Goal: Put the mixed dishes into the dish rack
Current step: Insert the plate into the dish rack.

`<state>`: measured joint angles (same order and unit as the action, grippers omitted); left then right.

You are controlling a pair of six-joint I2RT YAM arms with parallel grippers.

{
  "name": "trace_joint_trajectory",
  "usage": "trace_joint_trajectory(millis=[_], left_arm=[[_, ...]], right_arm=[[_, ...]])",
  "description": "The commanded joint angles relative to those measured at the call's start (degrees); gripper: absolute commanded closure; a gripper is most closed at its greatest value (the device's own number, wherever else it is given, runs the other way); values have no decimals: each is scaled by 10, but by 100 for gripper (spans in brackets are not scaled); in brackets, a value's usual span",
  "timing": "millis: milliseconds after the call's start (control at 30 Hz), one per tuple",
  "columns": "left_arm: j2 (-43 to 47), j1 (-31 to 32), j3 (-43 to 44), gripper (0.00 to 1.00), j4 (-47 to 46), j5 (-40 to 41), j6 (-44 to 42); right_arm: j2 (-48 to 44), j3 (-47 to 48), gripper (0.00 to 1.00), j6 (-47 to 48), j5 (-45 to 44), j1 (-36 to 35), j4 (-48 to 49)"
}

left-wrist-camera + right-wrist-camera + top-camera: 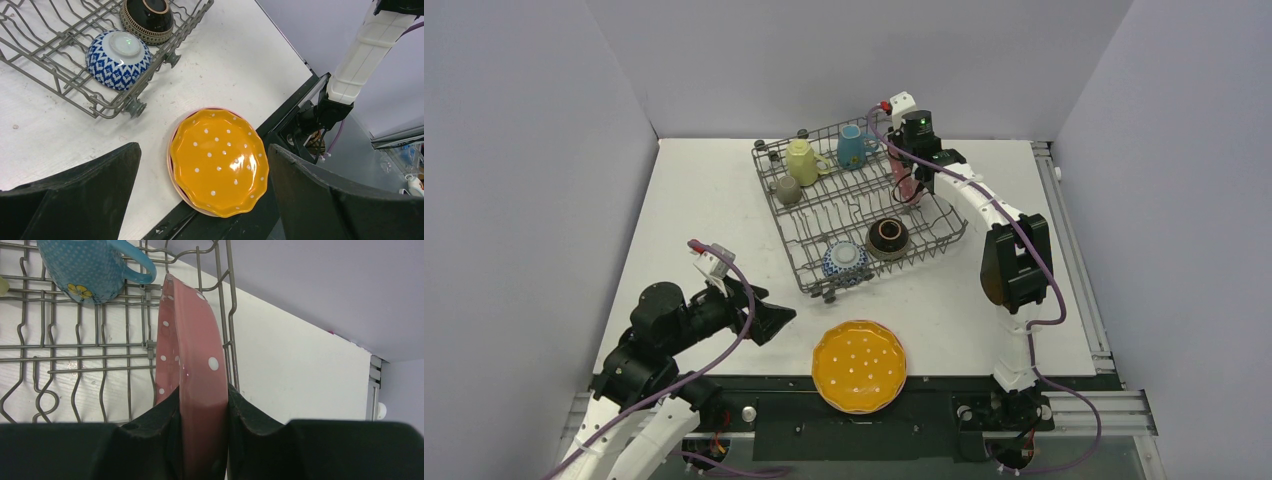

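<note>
dish rack point(849, 205): dull grey metal wire
pink plate point(192, 375): glossy glaze, I'm seeing shine
orange plate point(218, 161): glossy too

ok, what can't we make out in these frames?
Left wrist view: the orange white-dotted scalloped plate covers what lies beneath; only a pale pink rim shows.
Right wrist view: the right gripper hides the near edge of the pink white-dotted plate it grips.
Top view: the right arm covers that plate's seat in the grey wire dish rack.
Top view: small olive mug, too small to judge its pose.
</note>
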<state>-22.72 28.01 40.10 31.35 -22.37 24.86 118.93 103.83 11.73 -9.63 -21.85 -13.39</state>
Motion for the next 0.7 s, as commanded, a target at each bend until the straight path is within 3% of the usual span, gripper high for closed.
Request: trace_joint_trajectory(millis=[0, 467, 667], left_arm=[[3, -7, -1, 4, -32, -16, -10], [-2, -24, -2, 4, -38, -33, -11], [-4, -33, -2, 4, -39, -42, -12]], right_arm=[[-1, 30, 100, -1, -20, -4, 83], [31, 40, 100, -5, -20, -8, 81], [34, 47, 91, -12, -29, -9, 79]])
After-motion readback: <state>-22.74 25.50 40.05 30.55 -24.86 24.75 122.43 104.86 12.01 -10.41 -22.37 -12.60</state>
